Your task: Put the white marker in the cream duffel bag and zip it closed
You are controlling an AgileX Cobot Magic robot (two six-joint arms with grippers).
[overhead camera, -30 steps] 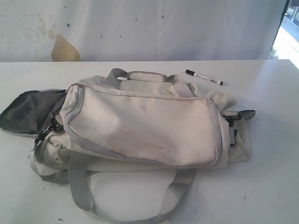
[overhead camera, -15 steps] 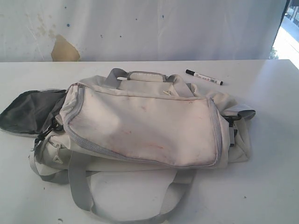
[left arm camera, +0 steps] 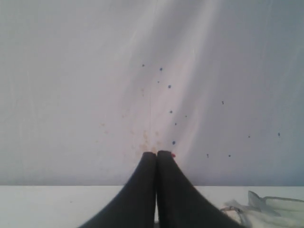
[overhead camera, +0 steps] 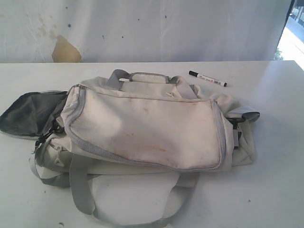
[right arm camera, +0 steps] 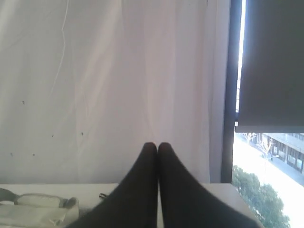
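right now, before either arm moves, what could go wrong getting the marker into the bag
The white marker lies flat on the table, apart from the cream duffel bag; being slim, it could roll from a pinch. The bag is slumped, with dark lining spilling out at one end, so zipping may snag fabric.

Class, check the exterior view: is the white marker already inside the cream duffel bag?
No, the white marker lies on the table beyond the cream duffel bag, apart from it.
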